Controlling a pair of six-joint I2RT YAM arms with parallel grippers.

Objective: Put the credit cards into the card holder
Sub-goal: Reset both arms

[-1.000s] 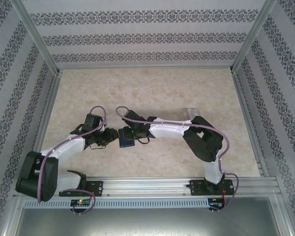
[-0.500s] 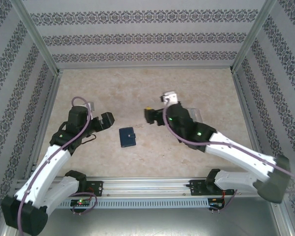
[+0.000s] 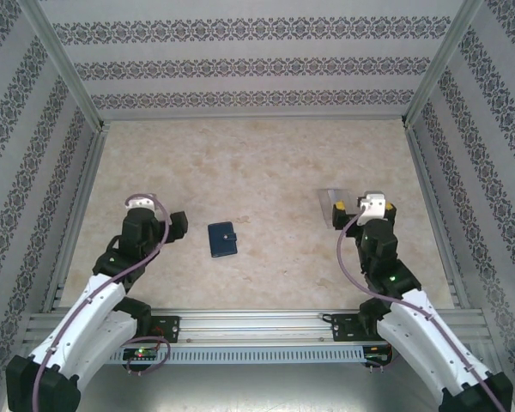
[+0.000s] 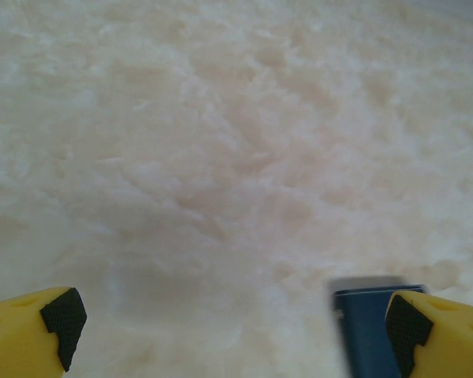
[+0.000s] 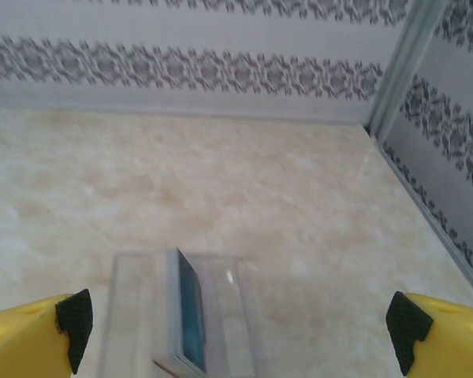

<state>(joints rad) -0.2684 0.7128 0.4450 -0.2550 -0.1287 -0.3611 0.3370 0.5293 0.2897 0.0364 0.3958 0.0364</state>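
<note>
The card holder (image 3: 223, 239) is a small dark navy folder lying shut and flat on the table's middle, snap tab on its right edge. Its corner (image 4: 366, 331) shows beside the right yellow finger in the left wrist view. My left gripper (image 3: 154, 221) (image 4: 232, 323) hangs open to the holder's left, over bare table. Far to the right, my right gripper (image 3: 364, 204) (image 5: 240, 323) is open too, with nothing between its fingers. The credit cards are hidden.
A clear plastic piece (image 3: 332, 206) (image 5: 181, 315) rests just left of the right gripper; a thin teal-faced slab (image 5: 191, 311) stands upright in it, and I cannot tell what it is. Patterned walls (image 3: 240, 60) enclose the table on three sides.
Both arms have drawn back from the card holder, left arm to the left, right arm to the right. Both grippers have opened, and the holder now lies alone.
</note>
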